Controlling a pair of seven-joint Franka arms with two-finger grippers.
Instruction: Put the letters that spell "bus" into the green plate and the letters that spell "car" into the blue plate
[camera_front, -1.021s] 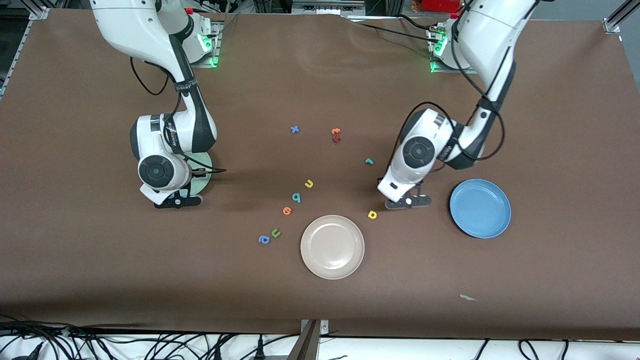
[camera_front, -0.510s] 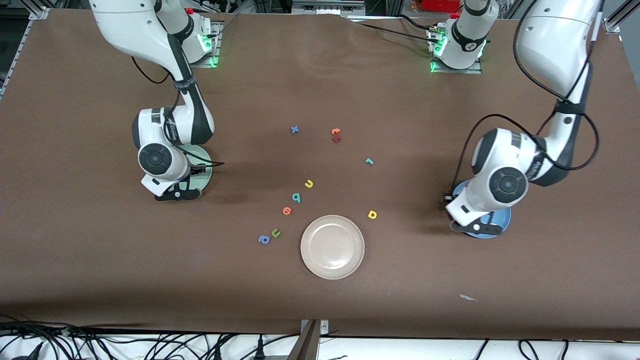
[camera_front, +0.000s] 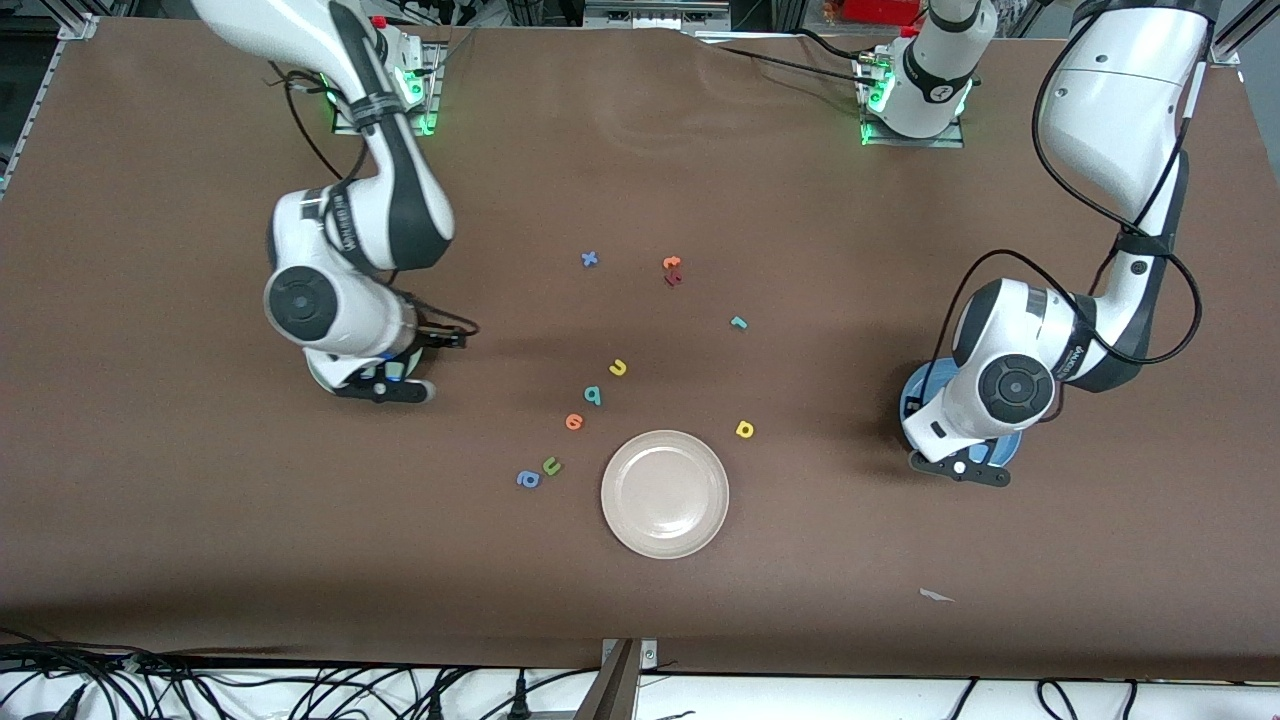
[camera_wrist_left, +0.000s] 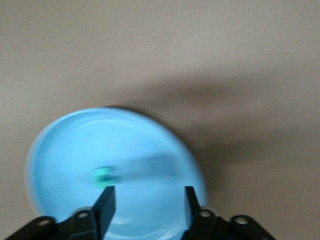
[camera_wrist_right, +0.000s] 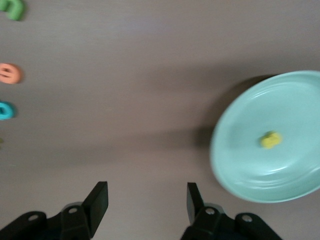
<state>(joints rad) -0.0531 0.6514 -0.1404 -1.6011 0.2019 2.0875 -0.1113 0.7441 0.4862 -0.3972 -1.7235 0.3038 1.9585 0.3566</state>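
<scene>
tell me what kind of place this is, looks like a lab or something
Probably a robotics lab bench: two arms bolted along one edge of a brown-covered table, loose cables and framing around it, and test props laid out, namely foam letters such as the yellow u and a cream-white plate.

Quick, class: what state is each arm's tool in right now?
Left tool: open, empty, over the blue plate.
Right tool: open, empty, beside the green plate.

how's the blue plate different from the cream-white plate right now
The blue plate lies at the left arm's end of the table, mostly hidden under the open left gripper; the cream-white plate lies mid-table in plain sight, nearer the front camera. The blue plate holds a small teal letter; the cream-white plate holds nothing. Both are round, rimmed and similar in size.
</scene>
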